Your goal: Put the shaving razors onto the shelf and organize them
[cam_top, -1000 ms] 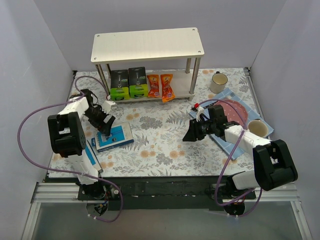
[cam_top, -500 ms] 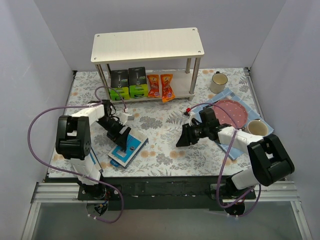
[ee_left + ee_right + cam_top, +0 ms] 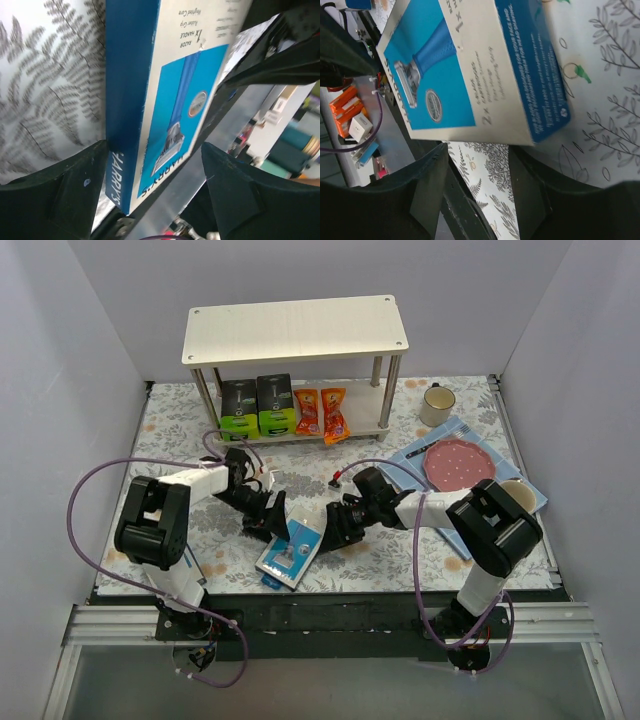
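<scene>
A flat blue-and-white razor box (image 3: 289, 555) lies skewed on the floral cloth near the table's front edge. My left gripper (image 3: 268, 523) is at its far left end, open. In the left wrist view the box (image 3: 165, 100) lies against the left finger (image 3: 55, 195), with a gap to the right finger. My right gripper (image 3: 332, 528) is open just right of the box, and its wrist view shows the box (image 3: 470, 75) just past the fingertips. The shelf (image 3: 295, 330) holds two black-and-green boxes (image 3: 258, 406) and two orange packets (image 3: 321, 412) on its lower tier.
A pink plate (image 3: 455, 460) lies on a blue mat (image 3: 415, 455) at right, with one beige mug (image 3: 437, 403) behind it and another (image 3: 515, 495) at its near corner. A sliver of blue box (image 3: 186, 558) shows by the left arm's base.
My left gripper has brought the blue box from the left side to the middle front and turned it. My right gripper has swung left, off the plate area, up to the box.
</scene>
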You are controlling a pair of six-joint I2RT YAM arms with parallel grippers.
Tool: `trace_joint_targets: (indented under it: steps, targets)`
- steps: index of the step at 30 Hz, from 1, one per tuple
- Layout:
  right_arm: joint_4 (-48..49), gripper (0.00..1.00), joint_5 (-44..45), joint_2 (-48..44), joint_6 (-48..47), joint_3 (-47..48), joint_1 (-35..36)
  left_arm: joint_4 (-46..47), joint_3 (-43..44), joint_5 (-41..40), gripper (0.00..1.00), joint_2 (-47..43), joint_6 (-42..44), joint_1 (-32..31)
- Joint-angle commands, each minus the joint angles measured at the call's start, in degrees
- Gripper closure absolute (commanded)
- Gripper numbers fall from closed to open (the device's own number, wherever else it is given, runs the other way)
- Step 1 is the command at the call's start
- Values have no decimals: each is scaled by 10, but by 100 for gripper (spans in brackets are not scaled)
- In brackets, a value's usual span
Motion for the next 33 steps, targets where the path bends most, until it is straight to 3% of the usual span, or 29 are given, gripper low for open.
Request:
trace_joint_targets:
  steps: [1,4,11,16,24,31,33]
  targets:
    - [30,39,18,28,80,31,9,72,-23,46,25,-77,-120,-4]
    - [49,42,12,52,100,42,10,72,-31,25,24,-70,-141,-5]
    - [25,59,58,92,81,97,6,20,-43,-47,19,-100,-200,-3]
    - [20,68,59,100,77,73,-10,28,-108,-20,18,-137,-261,-3]
    - [25,71,41,86,53,36,-45,220,-179,90,19,-133,-376,-7]
    - [31,68,36,71,50,50,-43,274,-159,128,45,-138,-394,-14]
    - [12,63,45,58,41,62,-43,274,-150,133,53,-143,-388,-14]
